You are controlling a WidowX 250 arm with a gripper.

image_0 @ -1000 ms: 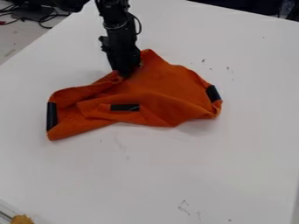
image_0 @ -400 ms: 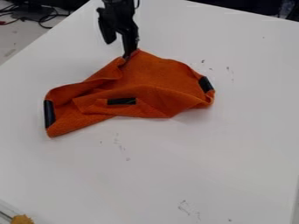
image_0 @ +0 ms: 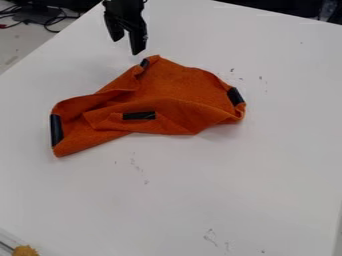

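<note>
With fingers spread and empty, the gripper (image_0: 127, 46) is hanging above the white table (image_0: 200, 190), near the crumpled orange cloth (image_0: 177, 87).

Matt orange cloth (image_0: 180, 92); smooth white table (image_0: 180, 185).

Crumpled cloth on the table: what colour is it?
The cloth is orange with black patches, best seen in the camera view.
</note>
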